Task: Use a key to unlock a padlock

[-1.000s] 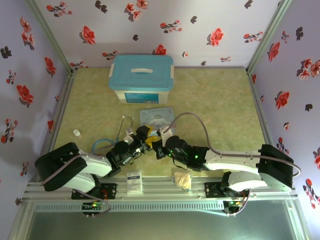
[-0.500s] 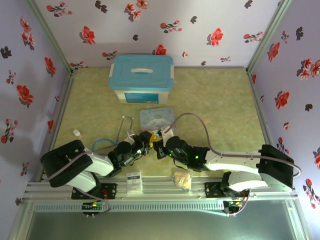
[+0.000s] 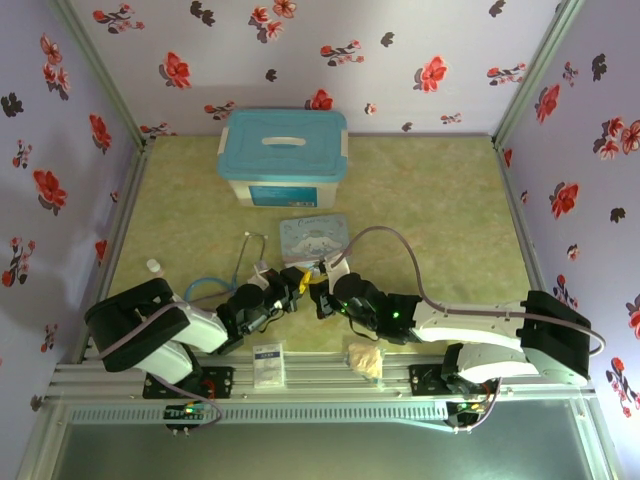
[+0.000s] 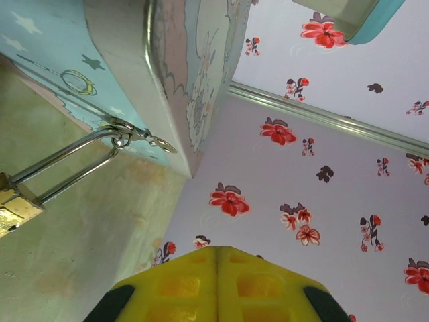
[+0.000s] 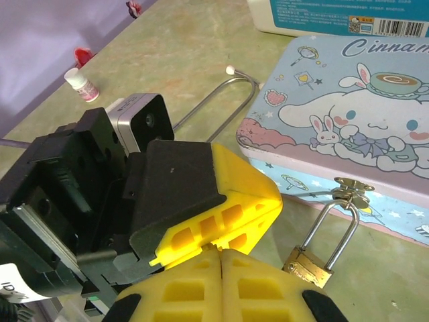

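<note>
While the right arm lies almost where it was a second ago, the left arm has drawn its bulky elbow in from the 8 o'clock corner of the table (image 3: 440,200). The left gripper (image 3: 296,284) now sits snout to snout with the right gripper (image 3: 322,293), which is just at its 3 o'clock. Over the last half second the left gripper has closed.

Both pairs of yellow fingers are closed. In the left wrist view the two pads (image 4: 177,285) meet along a tight seam, and the right fingers (image 5: 174,295) meet the same way. Whether either pair pinches something thin, I cannot tell.

The padlock (image 5: 308,266) lies on the table at the 6 o'clock side of the cartoon tin (image 3: 313,238), just beside the right fingers. Its shackle (image 5: 333,225) is threaded through the tin's small metal hasp (image 5: 351,190), and both legs run into the brass body.

The tin has stayed put at 12 o'clock of the two grippers. A box with a blue lid (image 3: 283,150) stands farther off at 12 o'clock. A stethoscope (image 3: 245,255) lies at the left gripper's 10 o'clock and a small white bottle (image 3: 153,266) at its 9 o'clock. A pale wad (image 3: 365,358) lies at the right gripper's 5 o'clock.
</note>
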You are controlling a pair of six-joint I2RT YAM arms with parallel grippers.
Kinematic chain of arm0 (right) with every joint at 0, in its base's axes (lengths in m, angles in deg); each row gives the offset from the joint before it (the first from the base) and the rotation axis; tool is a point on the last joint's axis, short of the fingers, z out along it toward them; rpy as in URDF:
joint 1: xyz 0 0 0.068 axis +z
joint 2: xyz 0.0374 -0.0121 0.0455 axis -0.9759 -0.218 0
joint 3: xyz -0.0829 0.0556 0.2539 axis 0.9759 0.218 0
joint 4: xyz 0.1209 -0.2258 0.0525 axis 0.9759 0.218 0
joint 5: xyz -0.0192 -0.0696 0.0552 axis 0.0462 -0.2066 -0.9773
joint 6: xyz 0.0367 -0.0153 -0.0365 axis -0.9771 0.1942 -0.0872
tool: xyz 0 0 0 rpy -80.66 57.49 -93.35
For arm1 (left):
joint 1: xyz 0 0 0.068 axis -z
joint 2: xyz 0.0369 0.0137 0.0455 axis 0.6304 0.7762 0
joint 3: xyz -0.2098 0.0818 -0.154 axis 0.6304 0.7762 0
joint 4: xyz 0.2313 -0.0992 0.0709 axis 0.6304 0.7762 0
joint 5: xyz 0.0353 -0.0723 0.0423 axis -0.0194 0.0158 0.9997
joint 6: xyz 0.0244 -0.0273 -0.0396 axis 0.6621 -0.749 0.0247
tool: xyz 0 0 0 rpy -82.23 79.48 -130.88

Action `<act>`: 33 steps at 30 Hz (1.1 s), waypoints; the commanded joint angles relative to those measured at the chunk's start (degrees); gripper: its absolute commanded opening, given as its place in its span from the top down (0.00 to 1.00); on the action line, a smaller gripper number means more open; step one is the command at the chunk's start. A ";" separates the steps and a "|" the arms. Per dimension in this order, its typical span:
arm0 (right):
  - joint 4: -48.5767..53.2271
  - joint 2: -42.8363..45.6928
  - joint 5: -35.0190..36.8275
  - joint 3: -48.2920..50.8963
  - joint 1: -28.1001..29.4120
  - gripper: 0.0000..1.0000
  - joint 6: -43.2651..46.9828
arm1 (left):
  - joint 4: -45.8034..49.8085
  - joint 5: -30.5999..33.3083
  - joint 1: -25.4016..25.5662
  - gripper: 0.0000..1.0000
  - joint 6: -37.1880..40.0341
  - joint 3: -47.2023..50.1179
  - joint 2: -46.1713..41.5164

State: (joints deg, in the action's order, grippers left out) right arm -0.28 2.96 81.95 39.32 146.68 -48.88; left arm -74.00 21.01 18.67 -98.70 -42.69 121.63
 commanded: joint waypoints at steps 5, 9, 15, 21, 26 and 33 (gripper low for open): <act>0.37 1.80 1.47 1.29 0.09 0.93 -2.26 | -1.36 0.65 -0.10 1.00 5.48 0.89 -0.78; -2.52 5.27 -9.43 4.11 -5.25 0.40 -5.96 | 1.27 -0.81 -0.96 1.00 16.21 -0.62 -4.78; -20.60 12.30 -36.17 11.55 -18.69 0.27 -16.14 | 12.54 -9.30 -3.43 1.00 35.99 -4.95 -11.77; -30.15 12.51 -45.87 11.19 -20.06 0.34 -19.21 | 17.56 -15.80 -3.90 1.00 49.58 -7.22 -20.28; -30.80 11.57 -44.85 11.11 -20.06 0.36 -17.58 | 42.25 -16.70 -3.90 1.00 61.78 -14.57 -32.35; -39.57 5.30 -48.32 8.67 -18.44 0.52 -19.90 | 41.43 -17.92 -4.06 1.00 64.79 -13.86 -37.38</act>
State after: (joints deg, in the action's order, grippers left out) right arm -32.52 9.98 36.70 50.08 127.45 -67.21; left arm -35.86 5.03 14.91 -38.53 -56.44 83.95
